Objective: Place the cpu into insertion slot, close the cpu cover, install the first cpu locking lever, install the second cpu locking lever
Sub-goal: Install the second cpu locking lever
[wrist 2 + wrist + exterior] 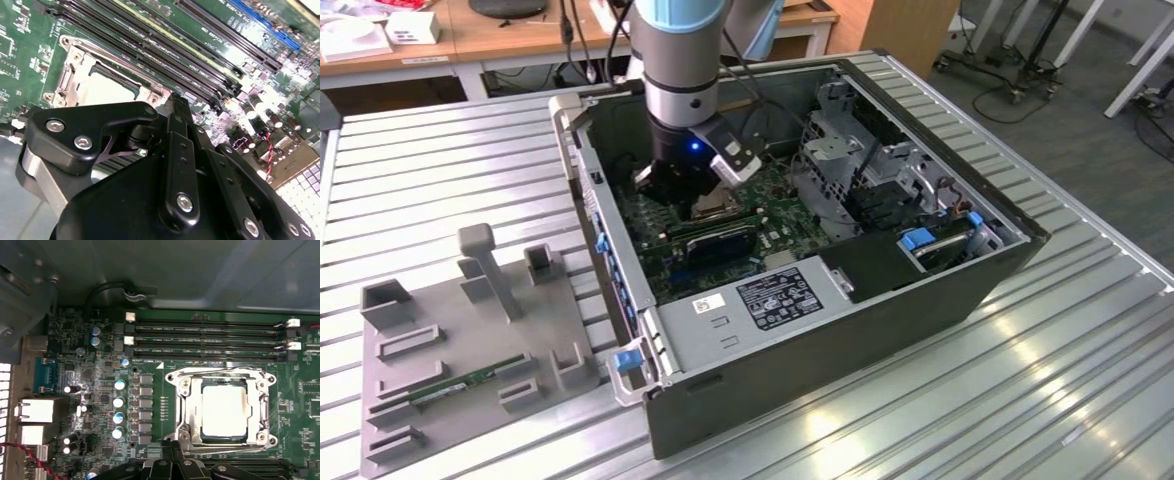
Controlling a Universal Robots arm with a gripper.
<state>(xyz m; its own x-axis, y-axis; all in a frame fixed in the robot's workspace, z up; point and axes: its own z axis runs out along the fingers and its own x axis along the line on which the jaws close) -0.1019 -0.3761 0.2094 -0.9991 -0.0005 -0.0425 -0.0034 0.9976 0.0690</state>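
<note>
The cpu [223, 411] sits in the insertion slot [192, 412] under the closed cpu cover [188, 405], right of centre in the first wrist view. The gripper [172, 460] hovers just beside it, fingers clenched together, grasping nothing.

Bright overhead light glares off the cpu [223, 412] lid.

arm [678, 60]: upright, reaching straight down | tool [678, 196]: pointing down, fingers pressed together
</note>
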